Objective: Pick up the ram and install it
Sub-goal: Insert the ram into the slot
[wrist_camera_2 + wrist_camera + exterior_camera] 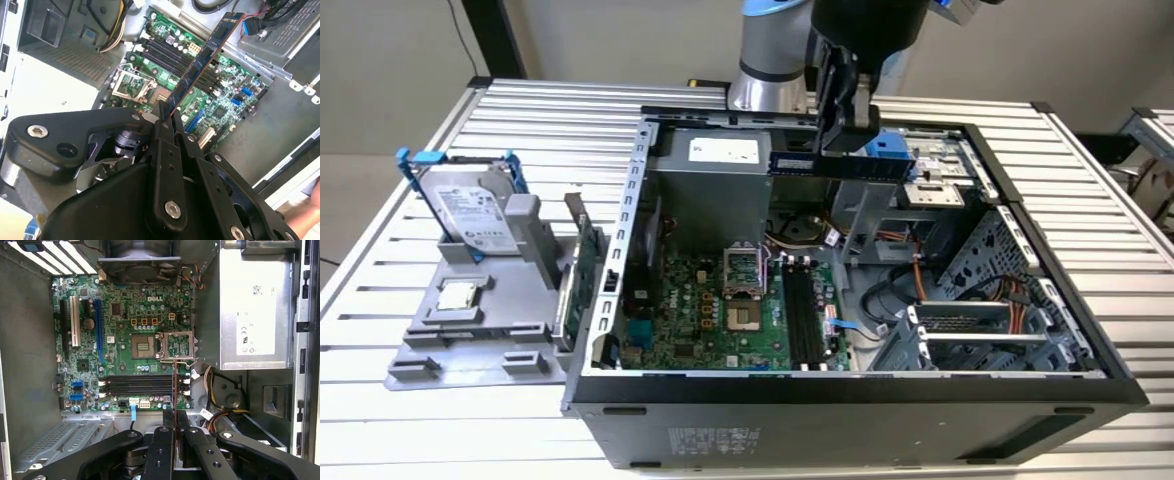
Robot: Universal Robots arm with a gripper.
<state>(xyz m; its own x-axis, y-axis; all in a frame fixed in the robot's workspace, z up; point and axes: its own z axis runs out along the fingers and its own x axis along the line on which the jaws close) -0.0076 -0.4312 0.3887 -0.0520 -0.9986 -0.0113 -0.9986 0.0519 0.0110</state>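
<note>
At nine o'clock in the exterior view sits the grey tray (467,340). It carries the hard drive (470,215) and the processor chip (458,296), both well apart from our work. Moving toward the centre, we come to the open case (854,385). Its motherboard (707,310) lies on the floor of the case at about seven o'clock. The black memory slots (803,312) are near the board's three o'clock side and run from twelve to six.

At twelve o'clock, above the far part of the case, our gripper (838,152) hangs with its fingers drawn in tight on the ram (874,168). The stick is held clear of the board, level, with its length running nine to three. In the second wrist view the ram (205,57) juts out from the gripper (167,117) over the slots (167,52). In the first wrist view the gripper (174,415) holds the ram (174,385) edge-on, so it shows as a thin line lying across the slots (137,385).

We judge that the pick-up is done and that we are in the carry toward installing. The stick looks set crosswise to the slots, so seating it would call for a quarter turn. It would then need careful lining-up over one free slot and a straight, even press down.

At three o'clock the drive cage (987,330) stands close by, and we should give it room.
</note>
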